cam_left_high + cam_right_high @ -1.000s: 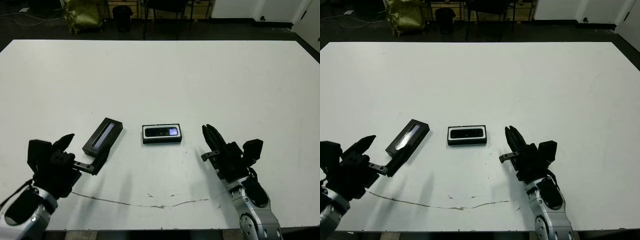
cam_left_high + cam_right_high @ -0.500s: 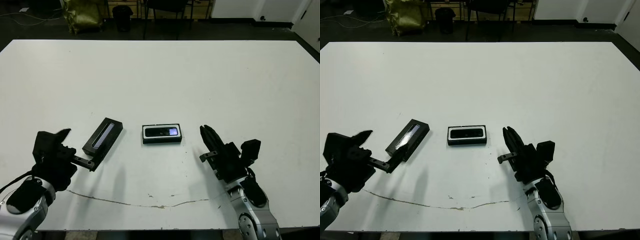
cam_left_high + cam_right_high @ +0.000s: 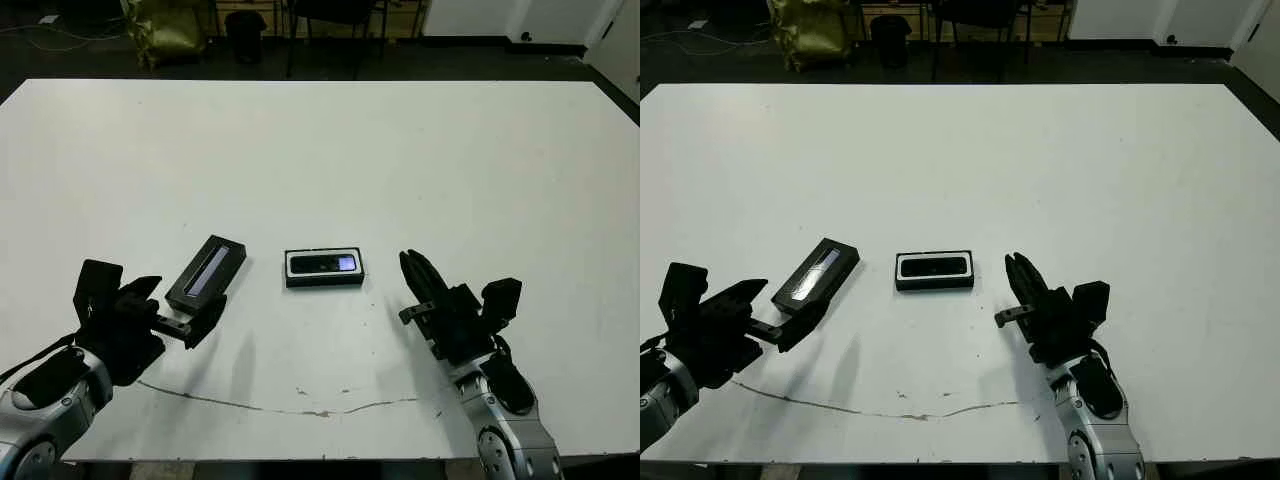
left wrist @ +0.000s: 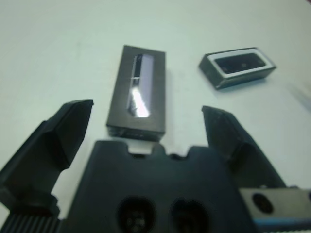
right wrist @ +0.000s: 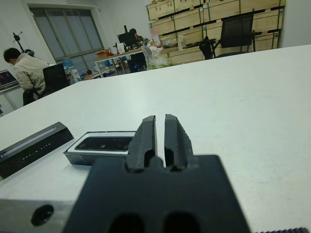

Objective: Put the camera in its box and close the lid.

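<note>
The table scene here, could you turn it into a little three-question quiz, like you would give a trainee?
1. True or false: the camera already lies in the box.
2. Which gripper is open? A) left gripper B) right gripper
3. Fill in: the lid lies on the table, off the box, on the robot's ____ side.

Key: 1 true; 2 A, its fingers stand wide apart while the right pair nearly meet; 3 left.

Head stereo pair looks down over table; wrist views low, close; all share lid [image 3: 206,272], box [image 3: 323,267].
</note>
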